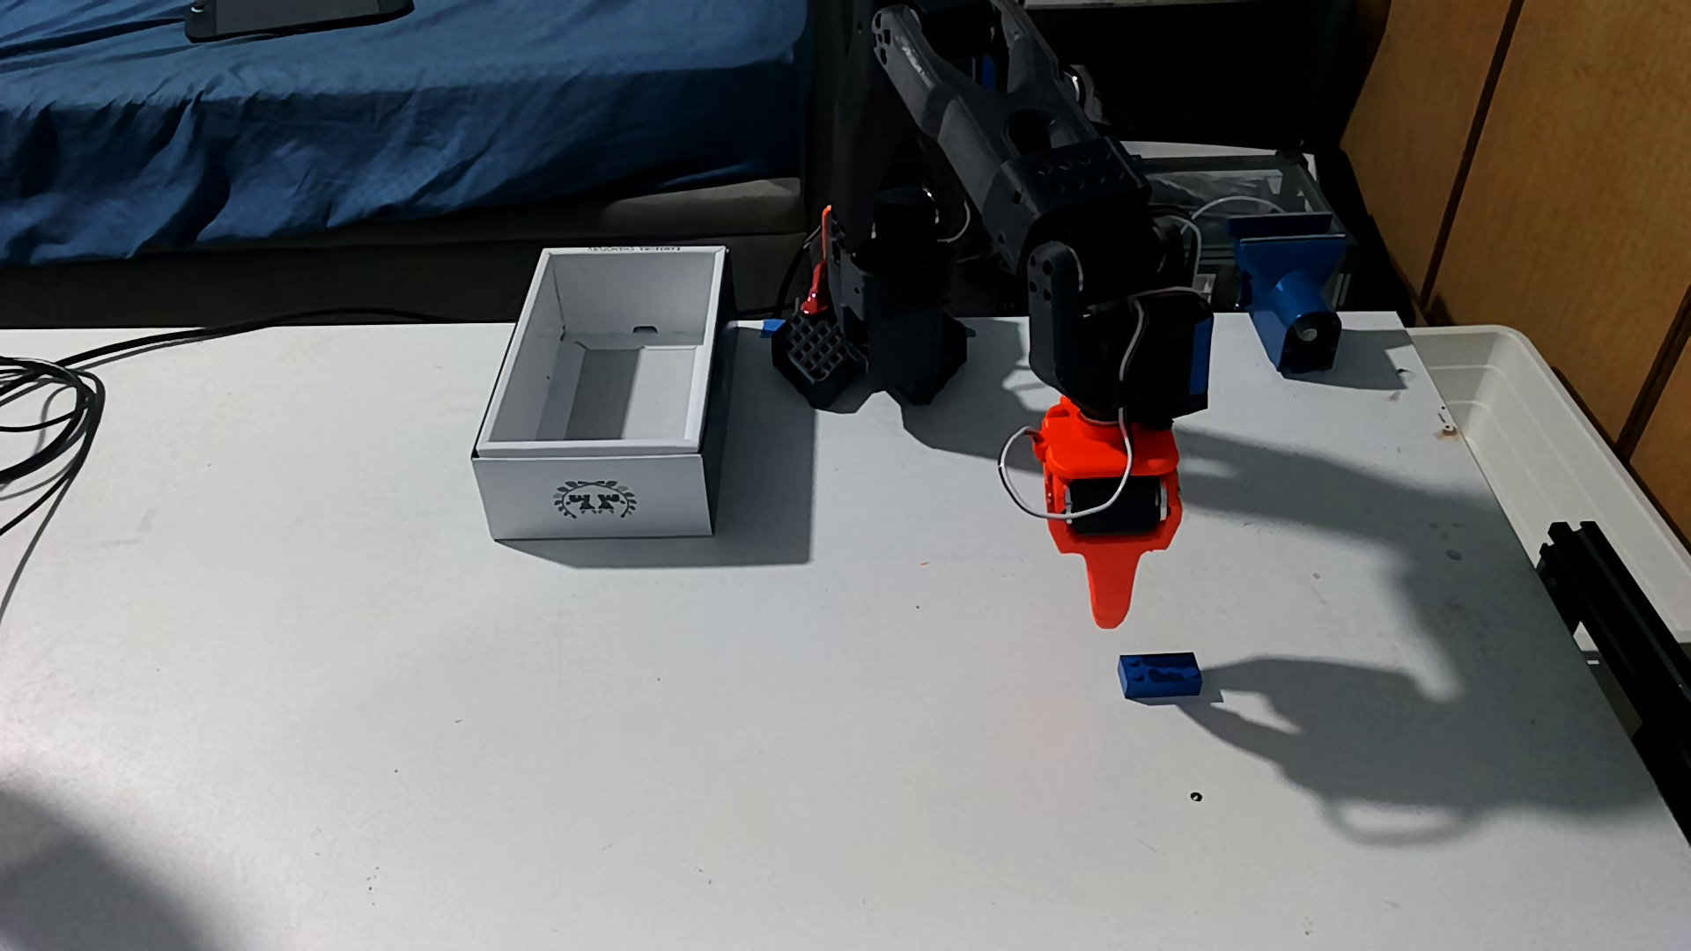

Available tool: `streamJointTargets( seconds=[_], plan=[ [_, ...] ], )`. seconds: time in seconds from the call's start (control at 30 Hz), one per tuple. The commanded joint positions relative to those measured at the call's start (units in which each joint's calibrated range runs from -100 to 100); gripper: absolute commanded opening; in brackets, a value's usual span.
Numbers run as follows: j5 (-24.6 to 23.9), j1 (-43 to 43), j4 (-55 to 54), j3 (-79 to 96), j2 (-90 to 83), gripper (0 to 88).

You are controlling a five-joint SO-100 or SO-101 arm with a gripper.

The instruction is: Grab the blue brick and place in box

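Down on the white table, toward the right of the fixed view, sat the blue brick, flat, well apart from the box off to the left. It looked light, rigid and a bit slick, so I'd pinch it across the two long sides. Orange gripper hung just above and behind it, pointing straight down, arm folded over from the base. Fingers looked pressed together, holding nothing, though honestly from this angle I couldn't tell for sure.
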Motion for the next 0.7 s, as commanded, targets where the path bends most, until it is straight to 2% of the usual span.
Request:
streamJointTargets(
  seconds=[0.0,0.67],
  plan=[
    [-1.18,0.29,-0.42,-3.73,0.39,1.9],
    [-5.34,-1.72,-0.42,-5.6,2.08,1.2]
  ],
)
